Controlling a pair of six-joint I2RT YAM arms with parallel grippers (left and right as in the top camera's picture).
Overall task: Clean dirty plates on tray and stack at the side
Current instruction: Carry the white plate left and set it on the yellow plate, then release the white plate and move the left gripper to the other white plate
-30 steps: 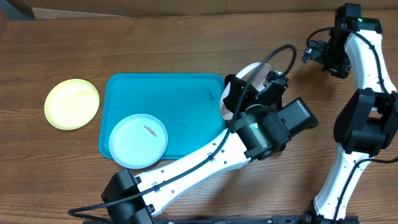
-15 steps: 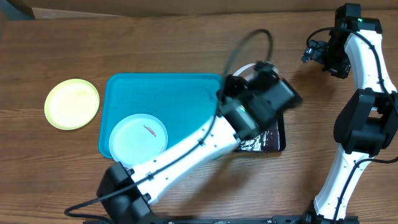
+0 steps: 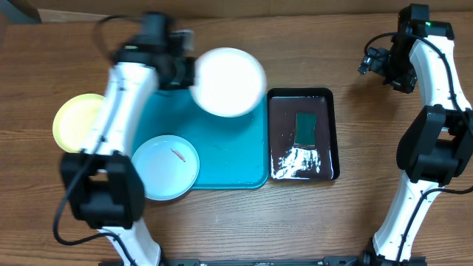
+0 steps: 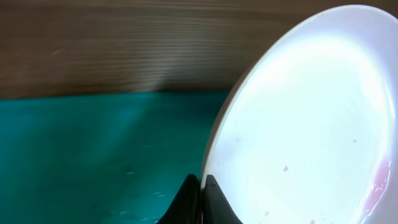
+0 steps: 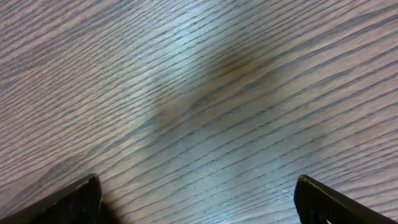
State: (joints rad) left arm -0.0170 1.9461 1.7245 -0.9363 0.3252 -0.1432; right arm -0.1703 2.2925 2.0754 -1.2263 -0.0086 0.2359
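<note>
overhead: white plate (image 3: 228, 81) now over tray (image 3: 229, 151)

The tray (image 3: 229, 151) lies between 1 plate (image 3: 77, 122) and bin (image 3: 282, 125).

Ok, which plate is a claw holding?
The white plate, its rim in the left claw; the pale blue plate lies on the tray, the yellow plate on the table.

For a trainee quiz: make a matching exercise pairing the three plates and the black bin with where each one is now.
Things:
1. white plate
2. pale blue plate
3. yellow-green plate
4. black bin

Places:
A. on the table, left of the tray
B. right of the tray
C. lying on the tray
D. gripped at its rim by the left hand

Pairs: 1-D, 2-C, 3-A, 4-B
</note>
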